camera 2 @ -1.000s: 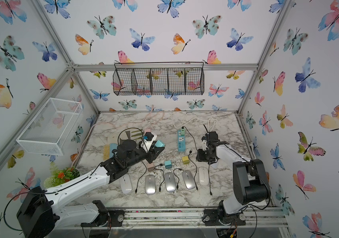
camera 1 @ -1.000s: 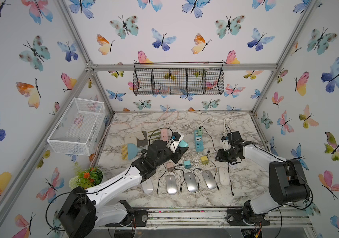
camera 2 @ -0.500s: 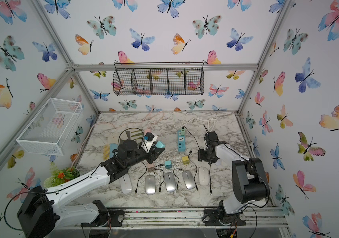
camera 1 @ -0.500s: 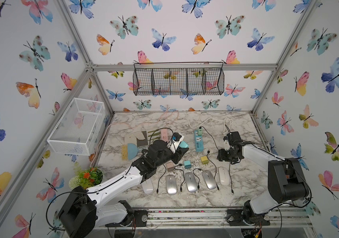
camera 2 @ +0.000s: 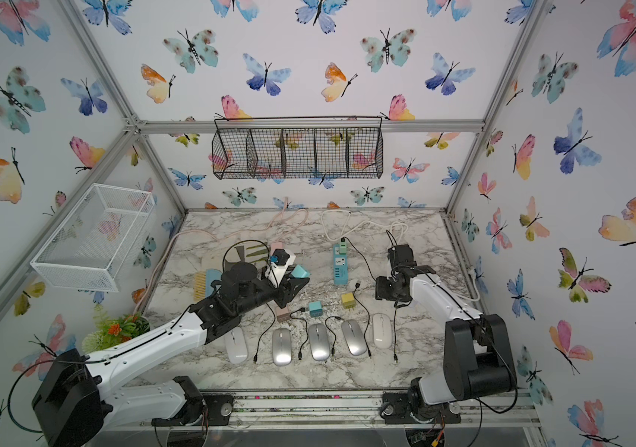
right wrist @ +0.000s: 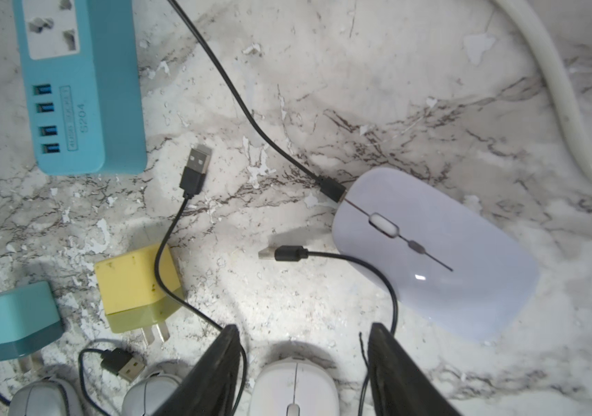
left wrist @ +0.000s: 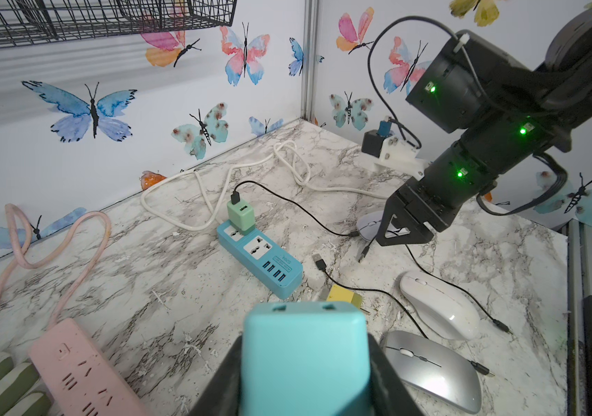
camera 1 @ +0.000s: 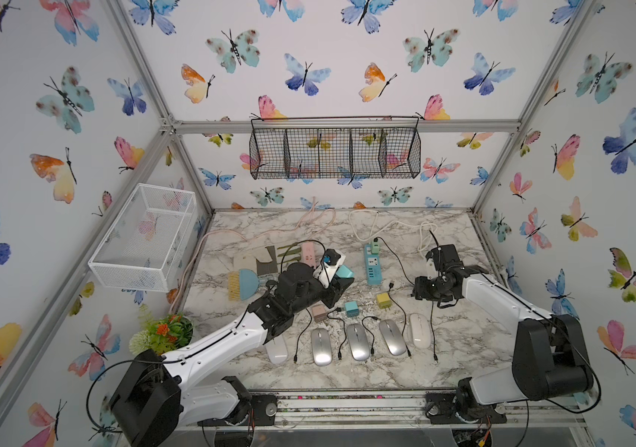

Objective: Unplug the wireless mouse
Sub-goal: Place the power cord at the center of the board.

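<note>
- Mice (camera 1: 358, 342): six; five in a row, lavender mouse (right wrist: 435, 252) apart, cable (right wrist: 251, 115) plugged in.
- Right gripper (right wrist: 303, 327) hovers beside it, pointing down, jaws apart, empty.
- Left gripper (left wrist: 305, 338), raised, clamps a teal charger (left wrist: 305, 363).

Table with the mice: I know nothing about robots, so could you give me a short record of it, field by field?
left gripper: shut on a teal plug
right gripper: open, empty, near the lilac mouse
lilac mouse: cable plugged into it
cable's far end: in the green adapter on the blue strip
other mice: row of five along the table's front
</note>
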Robot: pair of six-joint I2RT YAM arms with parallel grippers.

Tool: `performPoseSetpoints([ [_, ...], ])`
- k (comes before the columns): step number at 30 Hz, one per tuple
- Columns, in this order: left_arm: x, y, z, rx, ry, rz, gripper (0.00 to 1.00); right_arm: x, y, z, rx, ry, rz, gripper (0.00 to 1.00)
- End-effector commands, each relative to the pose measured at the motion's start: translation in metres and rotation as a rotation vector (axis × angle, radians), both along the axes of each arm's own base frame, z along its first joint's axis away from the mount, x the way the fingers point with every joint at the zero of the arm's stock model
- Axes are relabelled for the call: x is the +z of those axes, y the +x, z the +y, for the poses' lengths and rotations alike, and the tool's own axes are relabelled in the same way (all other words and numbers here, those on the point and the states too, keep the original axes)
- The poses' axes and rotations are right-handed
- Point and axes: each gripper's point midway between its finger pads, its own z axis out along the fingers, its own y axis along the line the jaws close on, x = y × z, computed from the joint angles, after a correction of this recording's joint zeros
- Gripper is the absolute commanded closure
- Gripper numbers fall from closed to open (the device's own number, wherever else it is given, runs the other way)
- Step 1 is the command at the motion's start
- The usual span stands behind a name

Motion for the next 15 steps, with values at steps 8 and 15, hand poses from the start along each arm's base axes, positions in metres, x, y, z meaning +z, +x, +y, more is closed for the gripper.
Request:
performPoseSetpoints([
  [8, 0.012, 0.004, -0.001, 0.006, -0.021, -0.012, 1.0, -0.033, -0.011, -0.014, -0.018, -0.088, 0.128, 0.33],
  [15, 0.013, 0.003, 0.002, 0.008, -0.038, -0.007, 1.0, -0.032, -0.001, 0.018, 0.096, 0.064, 0.089, 0.4],
])
